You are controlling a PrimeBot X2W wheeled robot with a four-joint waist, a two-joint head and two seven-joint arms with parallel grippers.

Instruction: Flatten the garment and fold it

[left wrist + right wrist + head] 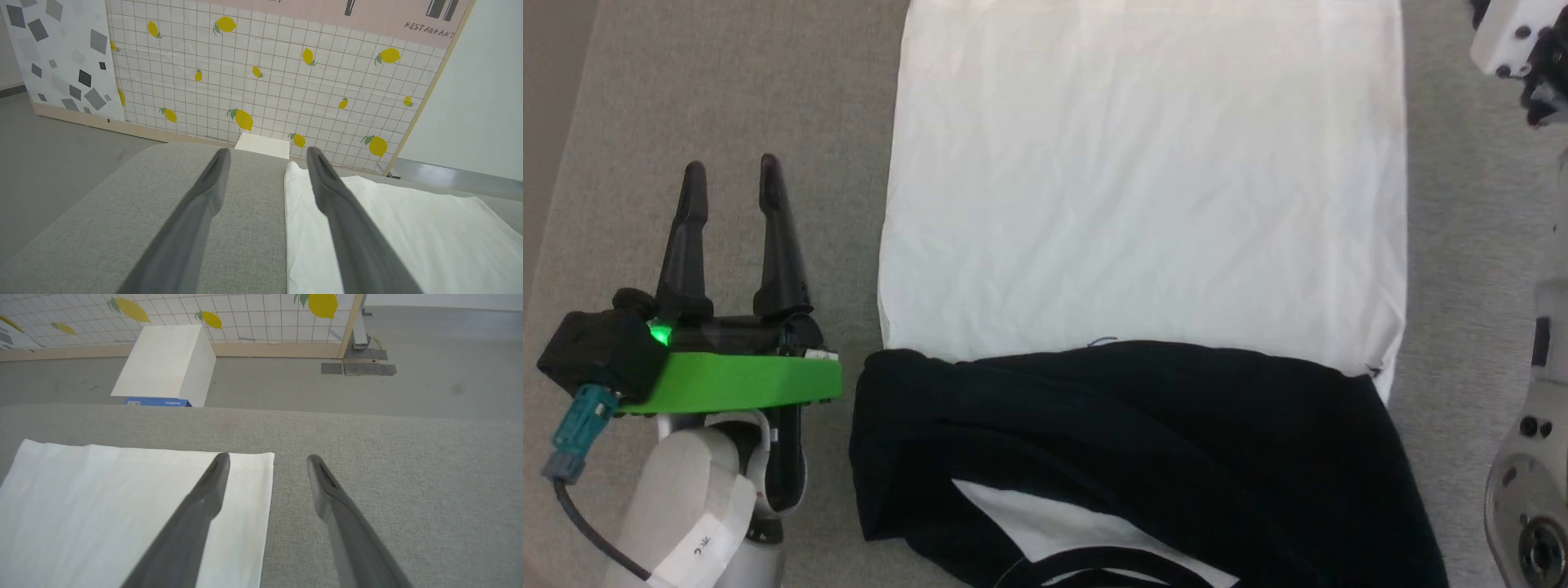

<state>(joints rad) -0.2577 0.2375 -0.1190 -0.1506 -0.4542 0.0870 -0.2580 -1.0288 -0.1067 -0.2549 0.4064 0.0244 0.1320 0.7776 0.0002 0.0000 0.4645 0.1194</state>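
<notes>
- Your left gripper [731, 163] sits just left of the garment [1143, 188], fingers spread wide, nothing between them.
- In the left wrist view, one finger [196, 212] is over the grey padded surface [122, 228] and the other is over the garment's white edge.
- Your right gripper [268, 457] is also wide and empty. One finger is over the garment's far corner, the other over bare padding. It doesn't touch the cloth.
- The garment lies on the padding: white body spread flat, a wide black part with a white print lying across the near end.
- A white box [163, 363] stands on the floor beyond the padding.
</notes>
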